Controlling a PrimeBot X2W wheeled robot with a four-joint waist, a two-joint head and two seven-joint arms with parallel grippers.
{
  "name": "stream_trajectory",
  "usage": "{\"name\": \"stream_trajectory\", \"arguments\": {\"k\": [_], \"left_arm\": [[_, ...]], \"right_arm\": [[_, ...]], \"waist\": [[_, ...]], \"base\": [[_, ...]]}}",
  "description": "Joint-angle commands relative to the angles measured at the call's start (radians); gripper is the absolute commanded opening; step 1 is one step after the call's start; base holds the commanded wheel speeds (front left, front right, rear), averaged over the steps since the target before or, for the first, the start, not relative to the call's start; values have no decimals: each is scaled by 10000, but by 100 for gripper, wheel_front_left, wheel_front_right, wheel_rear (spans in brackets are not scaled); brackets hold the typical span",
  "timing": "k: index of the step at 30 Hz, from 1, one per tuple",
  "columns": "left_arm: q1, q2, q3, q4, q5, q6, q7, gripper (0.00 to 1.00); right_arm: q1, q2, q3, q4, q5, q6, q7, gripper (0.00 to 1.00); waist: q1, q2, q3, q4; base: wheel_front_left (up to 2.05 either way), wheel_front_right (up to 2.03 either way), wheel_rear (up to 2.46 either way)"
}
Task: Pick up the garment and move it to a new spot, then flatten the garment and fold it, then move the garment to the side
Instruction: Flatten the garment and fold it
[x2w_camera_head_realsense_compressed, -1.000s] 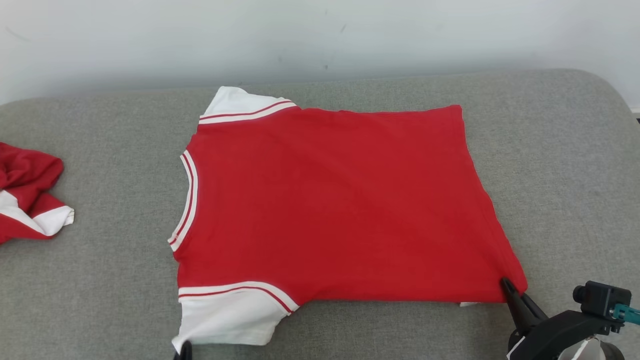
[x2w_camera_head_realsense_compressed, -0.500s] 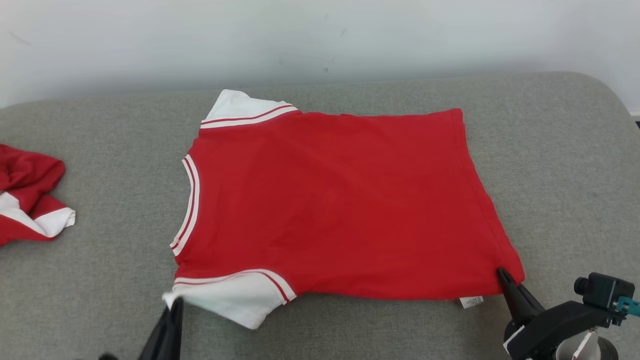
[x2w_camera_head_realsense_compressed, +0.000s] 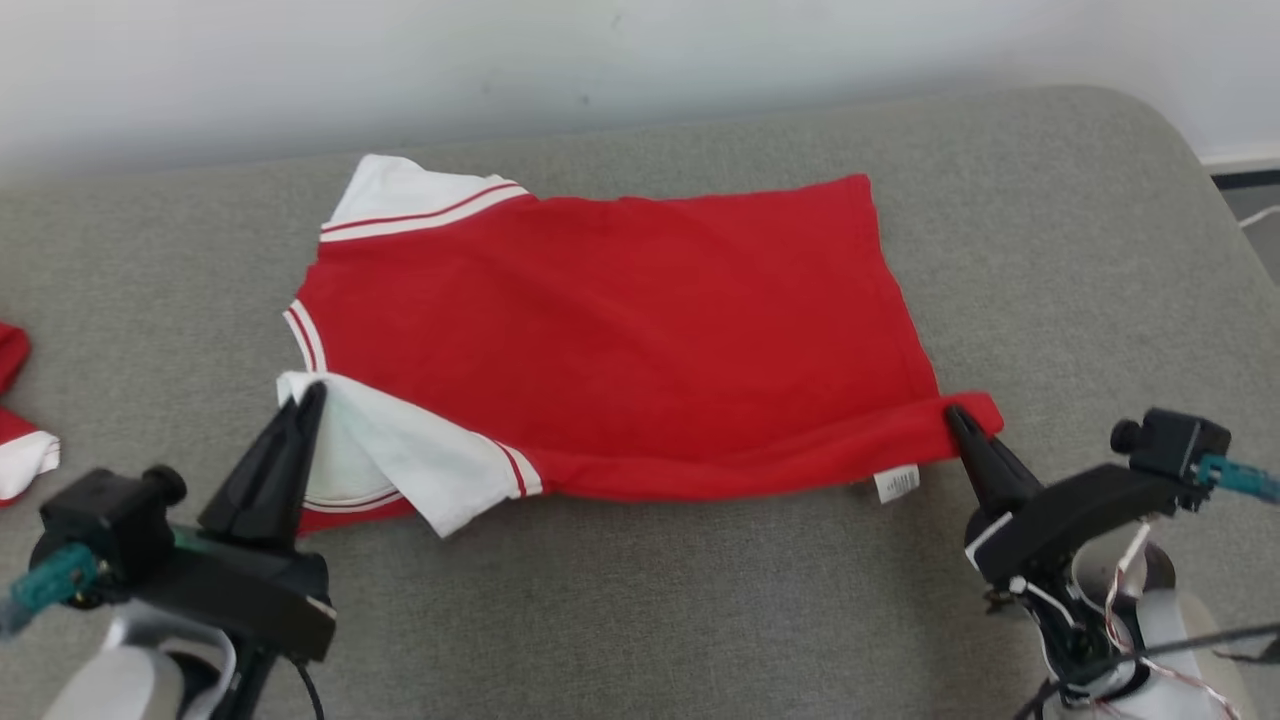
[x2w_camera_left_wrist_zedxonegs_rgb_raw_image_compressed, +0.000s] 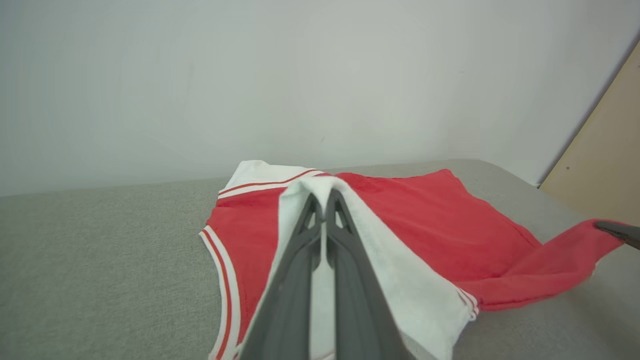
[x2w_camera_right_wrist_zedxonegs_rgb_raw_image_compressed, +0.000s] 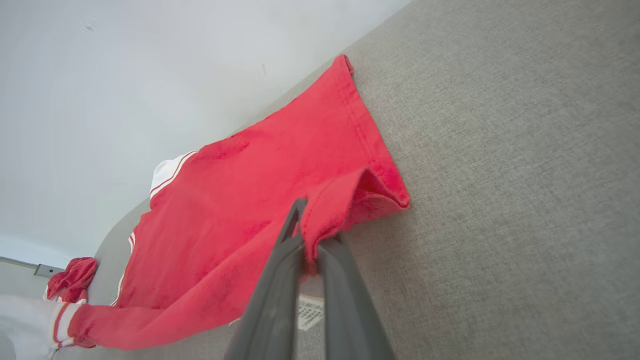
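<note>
Where the two long dark fingers of the left gripper meet, they are pressed together on the near white sleeve of the red short-sleeved cloth shirt. In the left wrist view the sleeve cloth drapes over both fingers. The two fingers of the right gripper are likewise clamped together, pinching the near hem corner of the same shirt. That corner stands off the surface and curls over the fingertips.

The shirt lies across the middle of the grey upholstered surface, collar toward the robot's left, with its near edge turned up between the grippers.

Count:
- Grippers: two, with two fingers each.
- Held shirt: one, with two white sleeves and one white care label.
- Crumpled red-and-white garment: one, at the left edge, well apart.
</note>
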Motion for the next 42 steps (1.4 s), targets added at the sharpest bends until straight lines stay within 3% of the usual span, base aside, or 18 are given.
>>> {"name": "stream_trajectory", "arguments": {"k": [1, 13, 24, 25, 26, 27, 28, 29, 36, 42], "left_arm": [[-362, 132, 42, 413, -81, -173, 59, 0], [-2423, 246, -70, 2940, -253, -1165, 165, 0], [-4094, 96, -490, 5186, -168, -1718, 193, 0], [-4182, 80, -558, 5344, -157, -1725, 194, 0], [-4285, 70, -601, 5516, -143, -1779, 158, 0], [-4395, 56, -609, 5655, -144, -1795, 55, 1], [-4487, 40, -638, 5793, -138, -1797, -13, 82], [-4535, 18, -673, 5928, -114, -1823, -93, 100], [-4538, -40, -745, 6572, -68, -1867, -740, 100], [-3890, -103, -644, 6384, -165, -1632, -1288, 100]], "right_arm": [[-424, 78, 40, 296, -11, 1, -7, 0], [-2397, 317, 183, 2370, 93, 1, 37, 0], [-4085, 500, 484, 4480, -8, 1, -509, 0], [-4206, 505, 545, 4627, -26, 1, -610, 13], [-4314, 505, 634, 4743, -86, 1, -732, 39], [-4399, 505, 699, 4871, -84, 1, -833, 91], [-4453, 505, 730, 4984, -21, 1, -919, 100], [-4512, 503, 780, 5080, 16, 1, -1009, 100], [-4534, 212, 1253, 5375, 108, 1, -1800, 100], [-4075, -241, 1704, 5169, 128, 1, -2391, 100]], "waist": [[-1, 0, 282, -250], [-1, 0, 781, -440], [-1, 0, 1263, -626], [-1, 0, 1282, -636], [-1, 0, 1297, -643], [-1, 0, 1307, -646], [-1, 0, 1309, -648], [-1, 0, 1299, -648], [-1, 0, 1079, -571], [-1, 0, 751, -396]], "base": [[0, 0, 0], [0, 0, 0], [0, 0, 0], [0, 0, 0], [0, 0, 0], [0, 0, 0], [0, 0, 0], [0, 0, 0], [0, 0, 0], [0, 0, 0]]}}
